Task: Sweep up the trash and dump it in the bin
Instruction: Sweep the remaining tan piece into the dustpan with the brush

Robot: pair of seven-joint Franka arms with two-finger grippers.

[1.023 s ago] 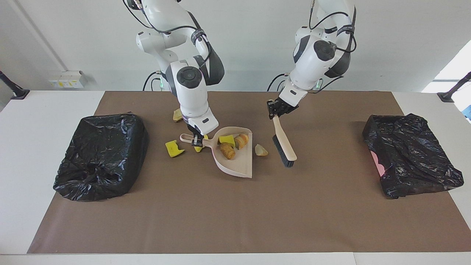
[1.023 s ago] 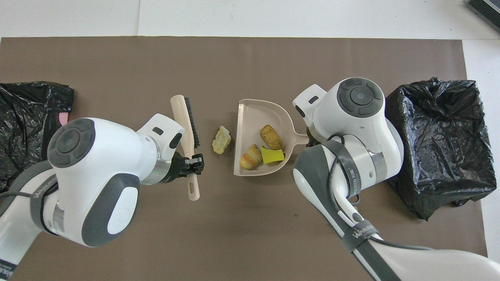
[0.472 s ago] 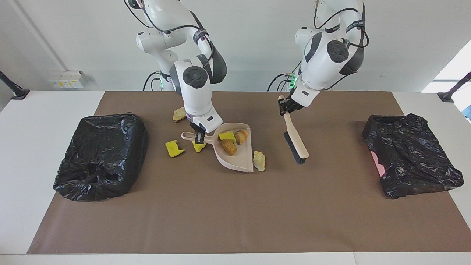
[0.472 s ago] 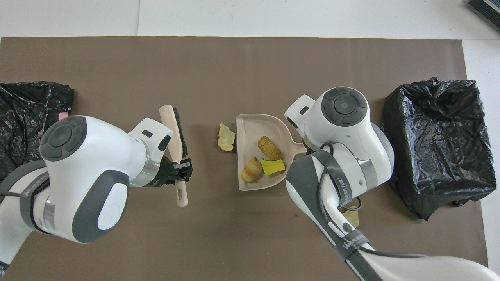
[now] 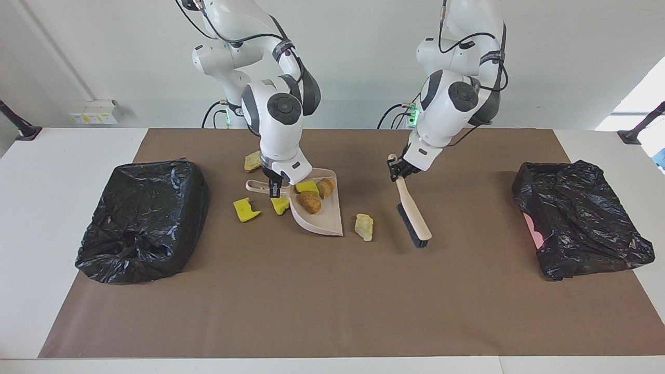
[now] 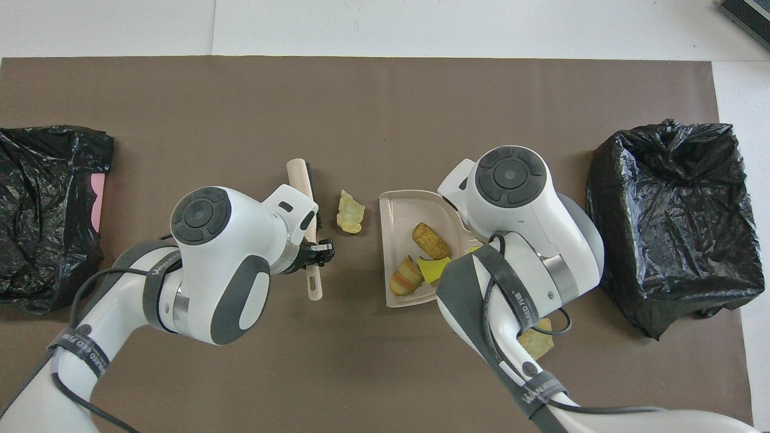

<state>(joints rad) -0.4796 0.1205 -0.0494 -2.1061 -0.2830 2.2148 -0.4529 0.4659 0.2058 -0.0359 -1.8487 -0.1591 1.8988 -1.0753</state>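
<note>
My right gripper [image 5: 274,188] is shut on the handle of the beige dustpan [image 5: 322,221]. The pan holds three pieces of trash: a yellow sponge chunk [image 5: 307,187], a brown lump [image 6: 431,240] and a croissant-shaped piece [image 6: 406,276]. Between the pan and the brush lies a pale yellow lump [image 5: 364,226]. Two yellow chunks [image 5: 245,210] [image 5: 280,205] lie by the pan's handle, and a tan lump [image 5: 253,161] lies nearer to the robots. My left gripper [image 5: 396,170] is shut on the handle of the black-bristled brush [image 5: 413,213], which slants down to the mat.
A bin lined with a black bag [image 5: 143,218] stands at the right arm's end of the brown mat. A second black-bagged bin [image 5: 579,218], with pink showing at its side, stands at the left arm's end.
The dustpan has slid toward the right arm's end, leaving a gap to the pale lump. That lump sits farther from the robots. The brush swung away, then came back toward the lump.
</note>
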